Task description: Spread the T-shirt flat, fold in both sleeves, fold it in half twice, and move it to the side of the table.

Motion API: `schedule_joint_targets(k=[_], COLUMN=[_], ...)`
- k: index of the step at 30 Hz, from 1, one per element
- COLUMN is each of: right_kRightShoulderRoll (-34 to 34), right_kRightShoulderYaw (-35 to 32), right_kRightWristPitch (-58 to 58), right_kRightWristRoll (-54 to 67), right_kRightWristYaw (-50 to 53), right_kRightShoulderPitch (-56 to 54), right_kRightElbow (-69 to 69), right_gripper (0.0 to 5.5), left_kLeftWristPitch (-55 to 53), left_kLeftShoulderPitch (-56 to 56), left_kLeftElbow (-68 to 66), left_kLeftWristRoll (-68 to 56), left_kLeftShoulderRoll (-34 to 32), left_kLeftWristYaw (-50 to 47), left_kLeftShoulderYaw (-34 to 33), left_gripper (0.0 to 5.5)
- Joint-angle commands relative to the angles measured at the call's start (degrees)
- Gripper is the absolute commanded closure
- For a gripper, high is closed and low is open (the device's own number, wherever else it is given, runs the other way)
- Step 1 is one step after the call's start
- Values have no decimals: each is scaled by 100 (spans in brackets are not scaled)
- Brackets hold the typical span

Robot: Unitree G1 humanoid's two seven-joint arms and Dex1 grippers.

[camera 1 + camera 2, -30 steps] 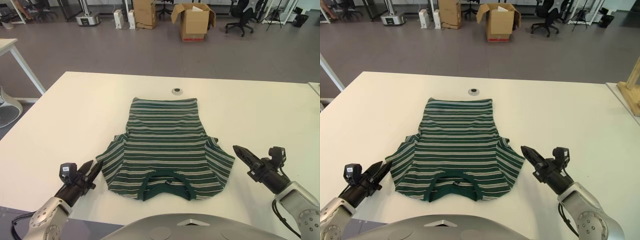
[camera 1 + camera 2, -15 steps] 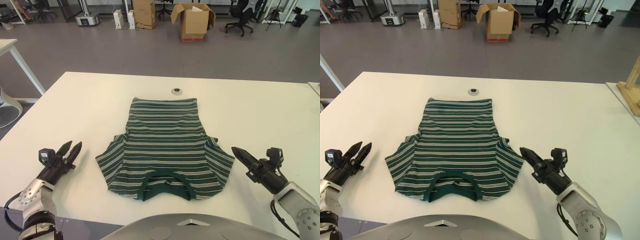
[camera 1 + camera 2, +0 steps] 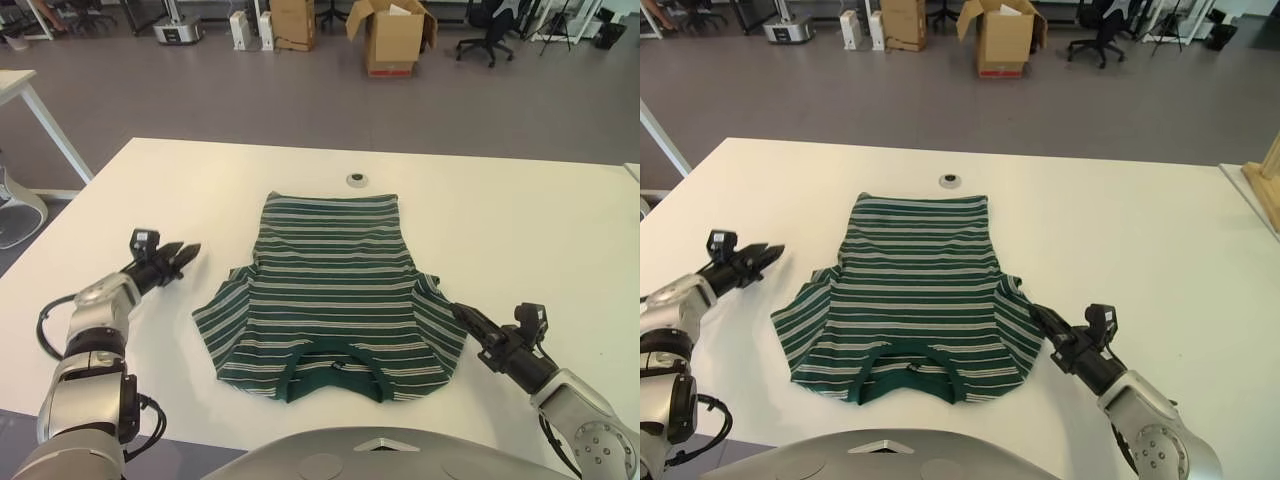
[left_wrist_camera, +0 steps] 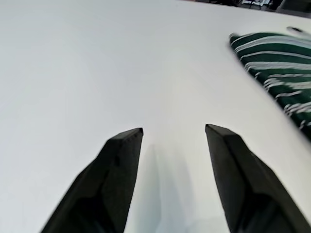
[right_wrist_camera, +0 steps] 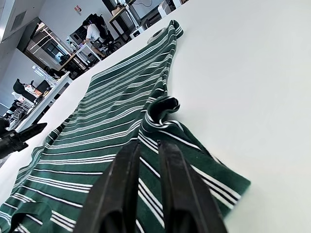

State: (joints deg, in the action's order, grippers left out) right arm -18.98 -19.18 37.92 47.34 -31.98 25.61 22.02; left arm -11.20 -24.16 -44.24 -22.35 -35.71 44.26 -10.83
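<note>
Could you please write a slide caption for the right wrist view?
Right gripper poised over the nearest sleeve of the green striped T-shirt on the white table.

A grey smooth floor (image 3: 200,90) stretches behind the broad white table (image 3: 520,220). An open brown cardboard box (image 3: 392,40) and a black wheeled office chair (image 3: 488,22) stand far back.

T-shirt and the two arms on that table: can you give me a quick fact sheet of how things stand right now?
T-shirt: green with pale stripes, spread out on the white table, collar nearest the robot
Sleeves: both out to the sides, not yet folded in
Left end effector: open, over bare table to the left of the shirt, apart from it
Right end effector: low at the outer edge of the right sleeve
Other item: small round disc just beyond the hem
</note>
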Motion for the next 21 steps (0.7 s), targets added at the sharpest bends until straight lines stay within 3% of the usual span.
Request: schedule_joint_targets(k=[1, 3, 5, 7, 12, 16, 21], right_kRightShoulderRoll=[48, 90, 138, 234, 424, 449, 360], right_kRightShoulderYaw=[159, 184, 185, 202, 345, 380, 397], right_kRightWristPitch=[-72, -116, -178, -261, -423, -532, -561], right_kRightWristRoll=[-113, -125, -119, -123, -206, -252, -266], right_kRightWristYaw=[23, 22, 13, 29, 59, 2, -57], right_kRightShoulderPitch=[-62, -3, 115, 227, 294, 400, 364], right_kRightElbow=[-159, -172, -161, -153, -221, -313, -441], right_gripper=[482, 482, 482, 482, 482, 482, 482], left_kLeftWristPitch=[-3269, -4622, -5965, -6161, -5005, -4124, -3263], left_kLeftShoulderPitch=[-714, -1109, -1039, -694, -1090, -689, -186], left_kLeftElbow=[2618, 2788, 3112, 3486, 2632, 2425, 2115], left_kLeftWristRoll=[-1478, -2339, -3100, -3032, -1574, -1402, -797], left_kLeftShoulderRoll=[-169, -438, -1092, -2303, -3173, -3776, -3566], left_kLeftWristYaw=[-274, 58, 1095, 2966, 4660, 4822, 4668], left_kLeftShoulderYaw=[-151, -406, -164, 836, 2354, 3312, 3387], left_gripper=[313, 313, 313, 313, 313, 313, 313])
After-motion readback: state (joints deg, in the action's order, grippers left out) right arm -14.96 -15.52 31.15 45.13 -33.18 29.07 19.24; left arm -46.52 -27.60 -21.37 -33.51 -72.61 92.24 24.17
